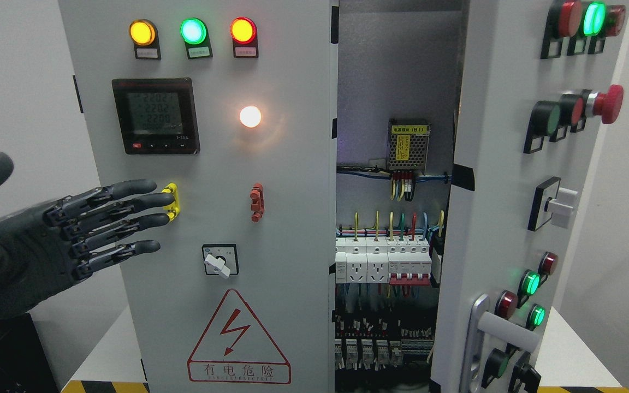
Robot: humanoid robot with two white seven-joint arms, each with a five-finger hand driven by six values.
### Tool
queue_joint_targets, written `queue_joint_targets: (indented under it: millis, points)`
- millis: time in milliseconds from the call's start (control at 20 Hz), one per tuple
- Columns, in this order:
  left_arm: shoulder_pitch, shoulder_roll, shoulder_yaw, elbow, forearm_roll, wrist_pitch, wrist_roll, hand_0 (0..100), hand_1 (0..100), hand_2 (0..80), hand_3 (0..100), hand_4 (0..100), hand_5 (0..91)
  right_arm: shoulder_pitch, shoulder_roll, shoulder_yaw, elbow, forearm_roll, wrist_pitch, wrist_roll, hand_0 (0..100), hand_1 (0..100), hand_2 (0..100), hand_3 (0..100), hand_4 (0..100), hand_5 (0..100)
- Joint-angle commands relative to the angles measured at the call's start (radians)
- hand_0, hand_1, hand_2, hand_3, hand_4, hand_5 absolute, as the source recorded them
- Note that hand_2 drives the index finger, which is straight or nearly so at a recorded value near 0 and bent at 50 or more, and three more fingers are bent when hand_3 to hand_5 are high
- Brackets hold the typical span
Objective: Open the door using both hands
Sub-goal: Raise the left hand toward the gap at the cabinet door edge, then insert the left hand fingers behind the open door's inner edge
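Head view: I see the right door (503,180) swung open toward me, showing breakers (383,262) and wiring inside; the left door (287,218) stands shut. My left hand (47,240), fingers spread and gripping nothing, reaches its fingertips (164,199) to the yellow latch (171,200).

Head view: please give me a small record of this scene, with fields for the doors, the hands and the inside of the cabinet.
left door: shut, three lamps lit on top, meter display on
right door: swung open, handle low on it
left hand: open, fingers spread, tips at the yellow part on the left door
right hand: not in view
cabinet inside: breakers and coloured wires visible
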Motion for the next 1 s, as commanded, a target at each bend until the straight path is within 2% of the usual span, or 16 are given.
queue_joint_targets:
  millis: [0,150,250,351,701,952]
  points:
    - [-0.194,-0.175,-0.48,0.031,0.031,0.002,0.017,0,0,0.0,0,3,0.0,0.0,0.0,0.0,0.0,0.0,0.0,0.001,0,0,0,0,0,0]
    - [-0.301,-0.232,-0.539,0.031,0.066,0.002,0.026,0,0,0.0,0,3,0.0,0.0,0.0,0.0,0.0,0.001,0.0,0.001,0,0,0,0,0,0]
    - [-0.407,-0.293,-0.613,0.052,0.145,0.002,0.029,0,0,0.0,0,3,0.0,0.0,0.0,0.0,0.0,0.0,0.0,0.001,0,0,0,0,0,0]
    - [-0.453,-0.362,-0.642,0.087,0.178,0.002,0.04,0,0,0.0,0,3,0.0,0.0,0.0,0.0,0.0,0.001,0.0,0.001,0,0,0,0,0,0]
    - [-0.463,-0.559,-0.628,0.19,0.178,0.002,0.054,0,0,0.0,0,3,0.0,0.0,0.0,0.0,0.0,0.0,0.0,0.001,0,0,0,0,0,0]
    - [-0.46,-0.731,-0.579,0.274,0.178,0.002,0.068,0,0,0.0,0,3,0.0,0.0,0.0,0.0,0.0,0.001,0.001,0.001,0,0,0,0,0,0]
